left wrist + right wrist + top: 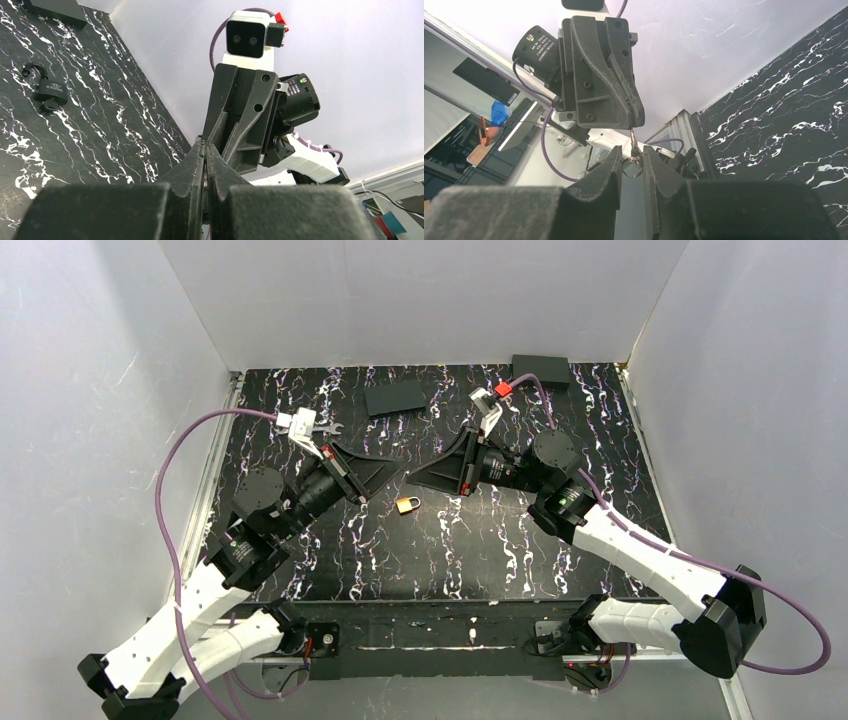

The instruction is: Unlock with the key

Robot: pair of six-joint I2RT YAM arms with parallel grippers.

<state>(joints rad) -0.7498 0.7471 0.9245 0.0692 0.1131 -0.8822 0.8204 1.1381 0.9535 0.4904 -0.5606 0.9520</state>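
Note:
My left gripper [397, 472] and right gripper [416, 478] meet tip to tip above the middle of the black marbled table [500, 550]. In the right wrist view the left gripper [631, 125] is shut on the key [633, 146], a thin silvery piece with a small ring [632, 168]. No black head shows. The key and ring hang between the slightly parted fingers of the right gripper [630, 152], close to its right finger. A small brass padlock [406, 504] lies on the table just below the tips. A black padlock [48, 93] lies flat farther back in the left wrist view.
A silver wrench [328, 431] lies at the back left beside the left wrist camera. A flat black box [396, 397] and a thicker black box [540, 371] sit at the back. White walls close in three sides.

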